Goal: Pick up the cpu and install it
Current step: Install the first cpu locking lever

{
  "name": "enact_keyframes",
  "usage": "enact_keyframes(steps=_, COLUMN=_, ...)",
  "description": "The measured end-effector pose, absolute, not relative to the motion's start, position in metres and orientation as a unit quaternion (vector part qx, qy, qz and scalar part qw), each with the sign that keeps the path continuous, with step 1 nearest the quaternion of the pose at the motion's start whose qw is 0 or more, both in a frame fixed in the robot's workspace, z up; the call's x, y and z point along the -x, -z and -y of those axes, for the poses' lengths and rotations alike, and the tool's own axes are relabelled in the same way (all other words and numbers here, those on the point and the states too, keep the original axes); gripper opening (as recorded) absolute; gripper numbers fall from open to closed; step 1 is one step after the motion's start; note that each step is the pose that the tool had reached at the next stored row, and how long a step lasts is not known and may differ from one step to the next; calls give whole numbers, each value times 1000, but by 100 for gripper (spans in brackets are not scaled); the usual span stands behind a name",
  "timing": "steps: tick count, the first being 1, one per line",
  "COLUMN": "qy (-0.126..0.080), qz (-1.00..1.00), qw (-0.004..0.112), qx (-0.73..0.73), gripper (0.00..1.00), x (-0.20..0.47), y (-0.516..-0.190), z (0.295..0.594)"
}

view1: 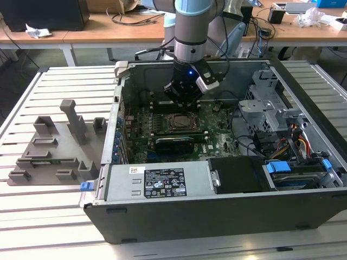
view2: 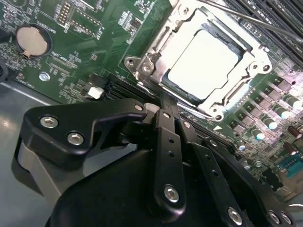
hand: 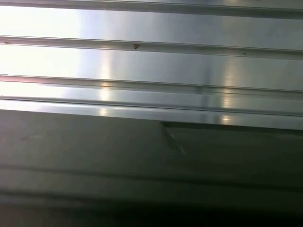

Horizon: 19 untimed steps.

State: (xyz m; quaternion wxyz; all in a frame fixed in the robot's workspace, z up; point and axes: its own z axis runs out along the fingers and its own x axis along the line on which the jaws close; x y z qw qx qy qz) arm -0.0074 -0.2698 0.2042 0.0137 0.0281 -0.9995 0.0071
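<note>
Cpu (view2: 202, 64) lies seated in the socket frame (view2: 142, 66) mid-motherboard (view2: 71, 61), placement apparently done; gripper (view2: 165, 106) just beside the frame, jaws closed on nothing, socket unlatched.

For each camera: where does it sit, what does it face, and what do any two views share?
Exterior view: off the arm, looking down into the open computer case; arm and gripper over the motherboard.
Second wrist view: on the wrist, facing the cpu in its socket past the gripper linkage.
First wrist view: faces ribbed metal.
Shared: exterior and second wrist views both show the socket.
</note>
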Motion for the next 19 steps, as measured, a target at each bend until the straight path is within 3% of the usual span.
enact_keyframes(steps=14, qy=-7, qz=1000, qw=14, qx=-18, gripper=11, x=0, y=-199, z=271)
enact_keyframes(steps=19, qy=-9, qz=1000, qw=14, qx=-18, gripper=11, x=0, y=-213, z=272)
